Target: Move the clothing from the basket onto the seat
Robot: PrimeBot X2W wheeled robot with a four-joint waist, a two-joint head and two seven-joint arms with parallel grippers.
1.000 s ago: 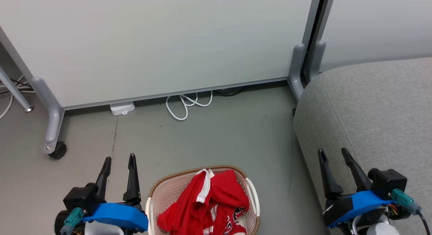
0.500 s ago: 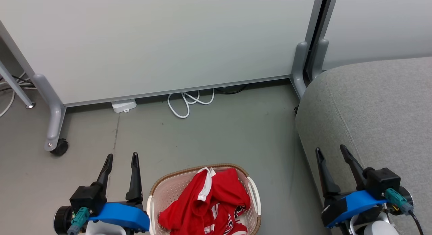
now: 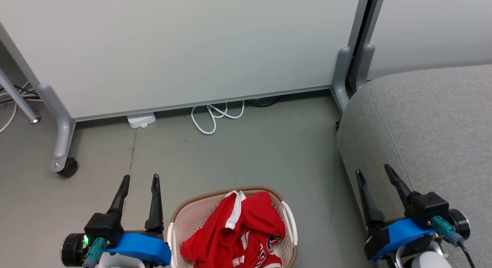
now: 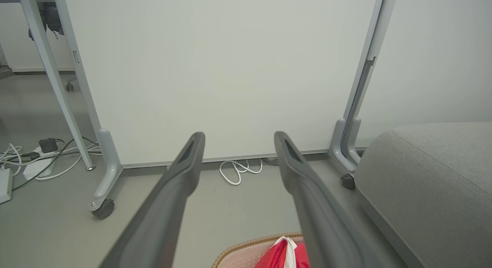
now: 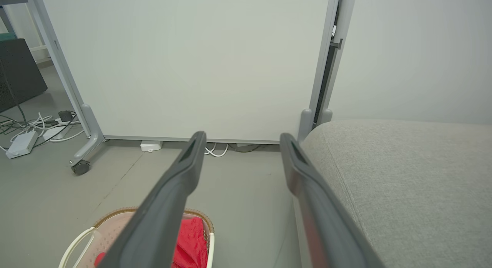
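The clothing (image 3: 234, 229) — red fabric with white trim — lies bunched in the basket (image 3: 215, 193), which stands on the grey floor (image 3: 250, 156) at the bottom of the head view, between the two arms. Some dark lettering shows on the lower folds. The left gripper (image 3: 140, 177) hovers just beside the basket's left handle, its fingers spread apart and holding nothing. The right gripper (image 3: 372, 168) shows against the near edge of the sofa (image 3: 423, 118), its jaws likewise wide and empty. The sofa stands to the right of the basket, with a strip of bare floor between them. Behind the basket a white panel (image 3: 192, 49) on grey legs crosses the view, one leg ending in a black wheel (image 3: 68, 168). A white cable (image 3: 215, 118) lies looped at the panel's foot, near a small white box (image 3: 141, 120). In the left wrist view the basket's rim and a tip of red cloth show low between the fingers — the right wrist view has the basket at lower left and the sofa at right.
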